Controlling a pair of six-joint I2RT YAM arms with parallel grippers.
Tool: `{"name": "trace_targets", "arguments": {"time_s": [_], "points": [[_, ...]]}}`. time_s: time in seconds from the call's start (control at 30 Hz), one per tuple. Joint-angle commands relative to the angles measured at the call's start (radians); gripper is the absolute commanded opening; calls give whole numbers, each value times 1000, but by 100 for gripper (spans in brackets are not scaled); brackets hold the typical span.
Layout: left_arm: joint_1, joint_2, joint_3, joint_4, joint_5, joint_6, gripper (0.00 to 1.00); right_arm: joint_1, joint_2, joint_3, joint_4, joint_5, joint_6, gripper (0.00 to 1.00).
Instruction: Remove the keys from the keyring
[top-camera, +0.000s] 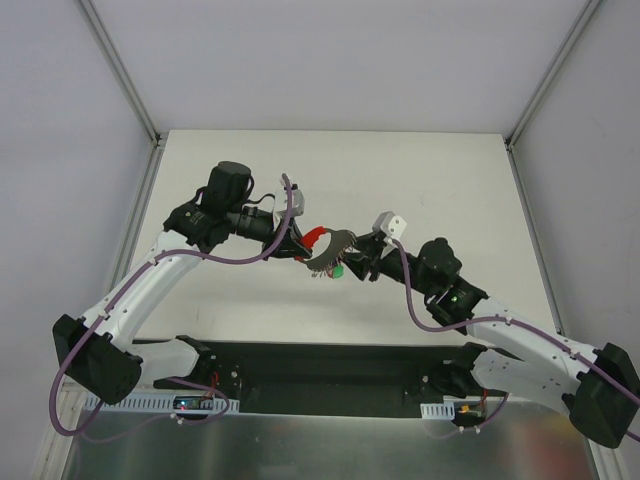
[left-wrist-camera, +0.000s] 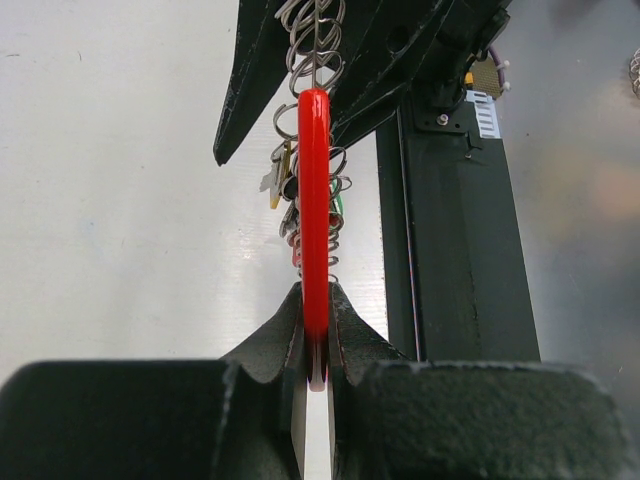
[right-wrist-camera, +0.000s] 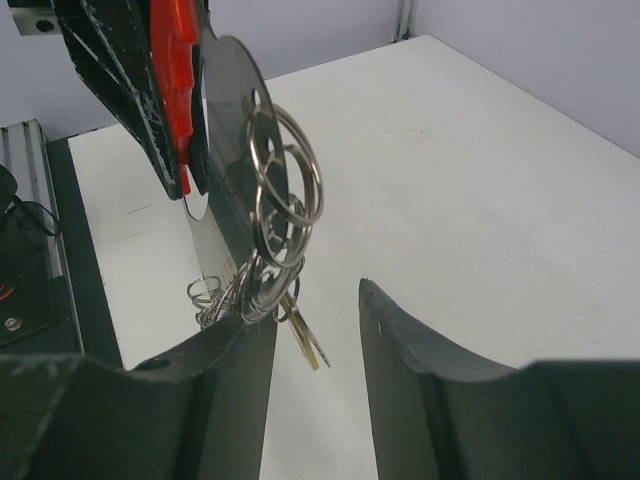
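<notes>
Hanging above the white table (top-camera: 440, 180), a bunch of small silvery metal keys (top-camera: 330, 264) is seen between both arms. Its flat red plastic top (left-wrist-camera: 314, 200) is squeezed tight by the left gripper (left-wrist-camera: 316, 345). Shiny round wire keyring loops (right-wrist-camera: 287, 190) are threaded through a thin grey disc (right-wrist-camera: 232, 120). The right gripper's (right-wrist-camera: 312, 305) fingers are spread apart beside them.

Table (top-camera: 420, 180): white, matt, rectangular top. Aluminium frame rail (top-camera: 135, 240) runs along its left edge, with a matching one on the right. Black mounting plate (top-camera: 330, 365): lies flat across the near edge and bears the left arm base (top-camera: 195, 360) and right arm base (top-camera: 455, 378). White slotted cable duct (top-camera: 150, 403): sits just in front of the plate, on the left side.
</notes>
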Motion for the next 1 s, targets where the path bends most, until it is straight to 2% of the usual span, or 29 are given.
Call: {"name": "trace_targets", "arguments": {"time_s": [0.0,0.2,0.3,0.33,0.53,0.7,0.97], "points": [[-11,-3,27,41,19,1,0,2,7,-23,133,-59,-2,42],[-11,1,30,41,19,-4,0,2,7,-43,173,-53,15,45],[-11,-6,24,41,8,2,0,2,0,-48,170,-30,16,28],[-11,-14,22,41,-1,5,0,3,-6,-49,163,-15,18,17],[-11,-11,12,41,-56,2,0,2,-100,-81,52,114,-1,1],[-11,50,45,62,-76,-84,0,2,-125,-65,-23,83,-16,1],[-23,69,45,145,-156,-229,0,2,-86,-46,-26,51,13,1]]}}
